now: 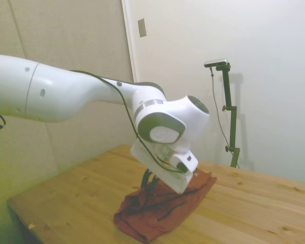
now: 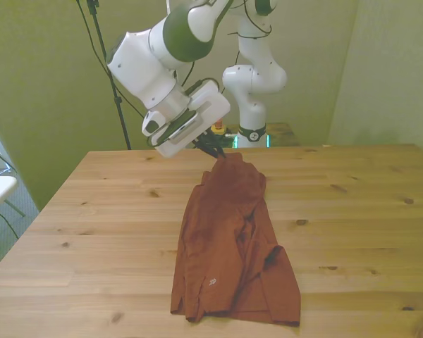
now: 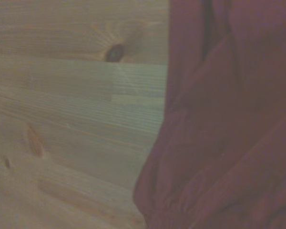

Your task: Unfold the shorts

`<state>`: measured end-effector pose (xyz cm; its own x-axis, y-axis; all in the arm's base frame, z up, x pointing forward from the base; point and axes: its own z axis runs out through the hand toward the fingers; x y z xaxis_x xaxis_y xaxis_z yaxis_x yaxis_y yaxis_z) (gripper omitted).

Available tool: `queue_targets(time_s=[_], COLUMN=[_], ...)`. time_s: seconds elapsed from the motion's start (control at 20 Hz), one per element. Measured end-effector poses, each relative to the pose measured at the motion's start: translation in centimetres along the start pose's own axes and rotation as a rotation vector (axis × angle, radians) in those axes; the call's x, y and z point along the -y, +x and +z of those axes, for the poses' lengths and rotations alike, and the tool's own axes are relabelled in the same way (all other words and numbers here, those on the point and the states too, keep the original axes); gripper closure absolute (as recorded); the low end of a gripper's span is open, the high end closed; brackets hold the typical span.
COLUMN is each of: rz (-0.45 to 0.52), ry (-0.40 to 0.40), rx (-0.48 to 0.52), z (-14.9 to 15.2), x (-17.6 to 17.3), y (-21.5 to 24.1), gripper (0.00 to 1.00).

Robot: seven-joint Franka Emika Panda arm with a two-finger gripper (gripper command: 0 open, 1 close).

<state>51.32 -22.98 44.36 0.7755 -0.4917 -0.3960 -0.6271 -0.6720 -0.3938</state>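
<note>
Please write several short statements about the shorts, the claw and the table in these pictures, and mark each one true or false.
1. The shorts lie on a wooden table. True.
2. The shorts are spread out flat in a single layer. False: they are folded and bunched, with layers that overlap.
3. The claw is at the end of the shorts nearest the robot's base. True.
4. The claw hangs high above the table, far from the fabric. False: it is down at the cloth's raised tip.
5. The shorts are blue. False: they are rust-red.
6. The wrist view shows red fabric beside bare wood. True.
</note>
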Motion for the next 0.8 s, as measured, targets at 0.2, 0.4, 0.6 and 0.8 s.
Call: queue_targets(time_s=[0.2, 0.4, 0.6, 0.8], rz=[-0.037, -0.064, -0.104, -0.165], ry=[-0.033, -0.061, -0.127, -0.211], rx=[0.001, 0.016, 0.038, 0.064], z=[0.8, 2.7, 5.3, 9.0], x=[4.6, 8.5, 12.4, 15.2], y=[-1.7, -2.9, -4.6, -6.2], gripper=[1.00, 1.00, 1.00, 0.00])
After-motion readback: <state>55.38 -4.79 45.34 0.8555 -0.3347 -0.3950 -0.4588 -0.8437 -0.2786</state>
